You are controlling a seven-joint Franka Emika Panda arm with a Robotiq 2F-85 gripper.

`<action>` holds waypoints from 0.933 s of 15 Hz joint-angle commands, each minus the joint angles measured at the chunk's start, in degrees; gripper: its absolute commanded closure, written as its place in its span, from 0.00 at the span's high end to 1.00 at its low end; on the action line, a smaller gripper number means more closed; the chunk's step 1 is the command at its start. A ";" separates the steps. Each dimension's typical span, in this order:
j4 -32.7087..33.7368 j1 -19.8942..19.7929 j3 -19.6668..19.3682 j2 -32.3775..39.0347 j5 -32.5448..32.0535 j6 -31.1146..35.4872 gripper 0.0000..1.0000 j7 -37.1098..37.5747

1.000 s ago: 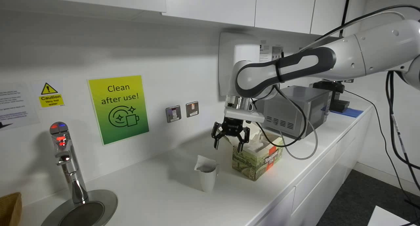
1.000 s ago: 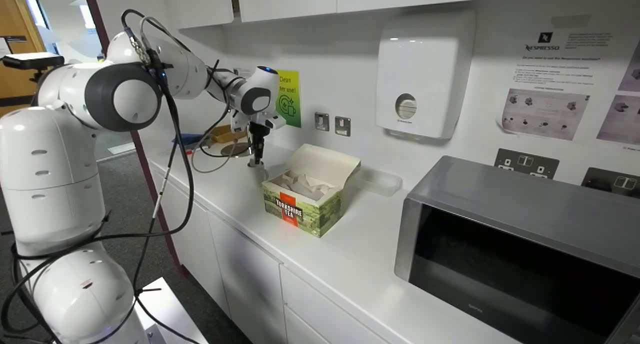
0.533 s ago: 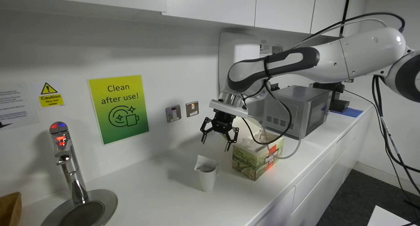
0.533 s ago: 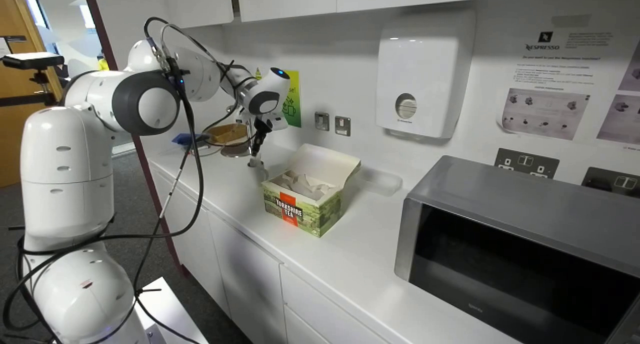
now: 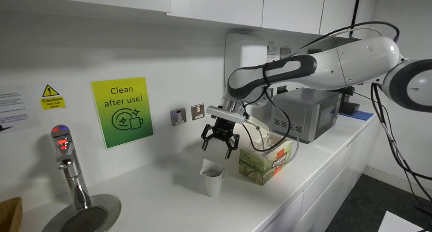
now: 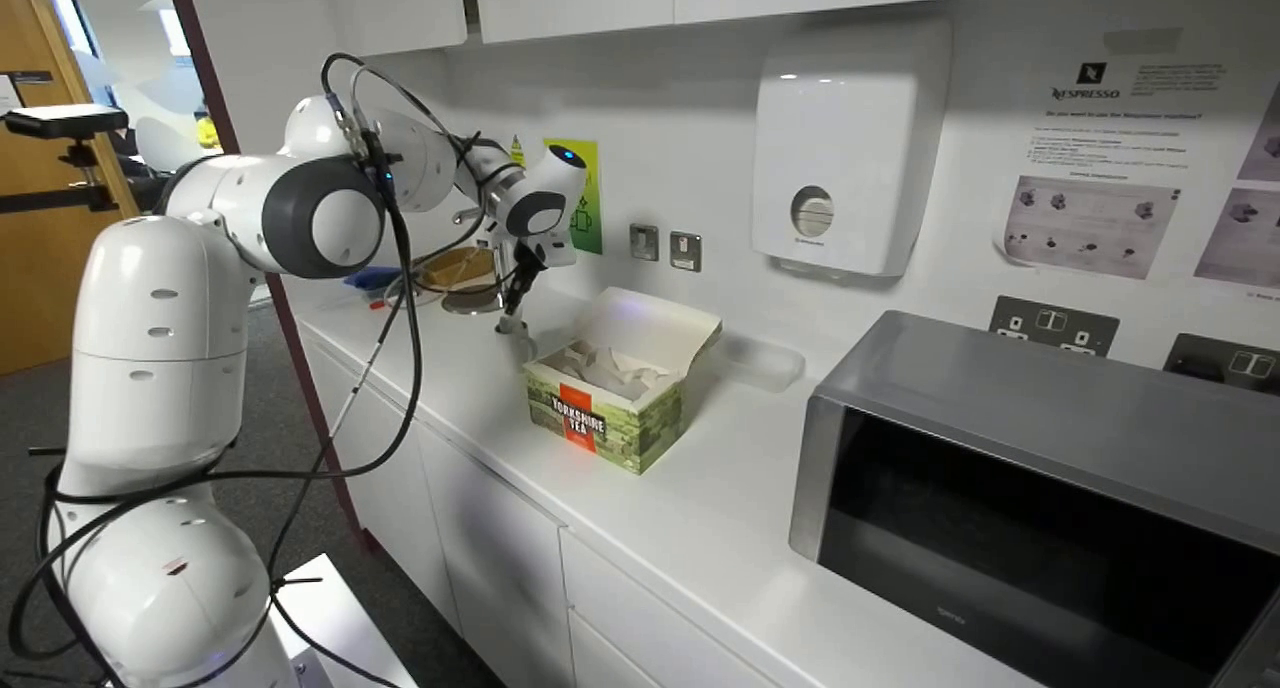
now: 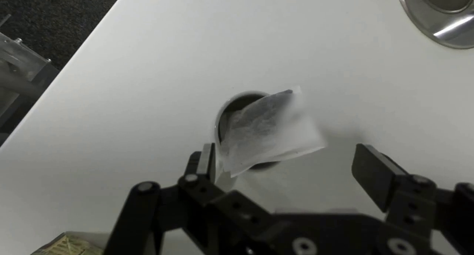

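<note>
My gripper (image 5: 216,152) hangs open and tilted above the white counter, with nothing between its fingers. Just beneath it in that exterior view stands an upright white cup (image 5: 213,187). A pale, thin paper sachet, perhaps a tea bag (image 5: 210,165), rests in the cup's mouth and sticks up over the rim. In the wrist view the sachet (image 7: 263,131) covers most of the cup's opening, and one corner reaches past the rim (image 7: 218,123). The cup appears beyond the fingertips, nearer the left finger (image 7: 207,160); the right finger (image 7: 374,173) is well apart from it.
An open Yorkshire Tea box (image 6: 610,418) with crumpled paper inside stands beside the cup. A microwave (image 5: 303,114) is farther along the counter. A tap (image 5: 72,171) rises over a round drain (image 5: 114,205) near the wall. A clear tray (image 6: 760,363) lies behind the box.
In the exterior views my gripper has shifted away from the tea box to over the cup and tilted, its jaws staying open. The cup, sachet and box have not moved.
</note>
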 commanded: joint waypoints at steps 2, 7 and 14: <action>5.16 1.16 -0.22 5.00 -0.21 -0.82 1.00 1.43; 8.00 2.07 0.35 8.17 -0.38 -0.98 0.74 -0.35; 10.56 2.97 0.74 9.68 -0.41 -1.52 0.32 -1.01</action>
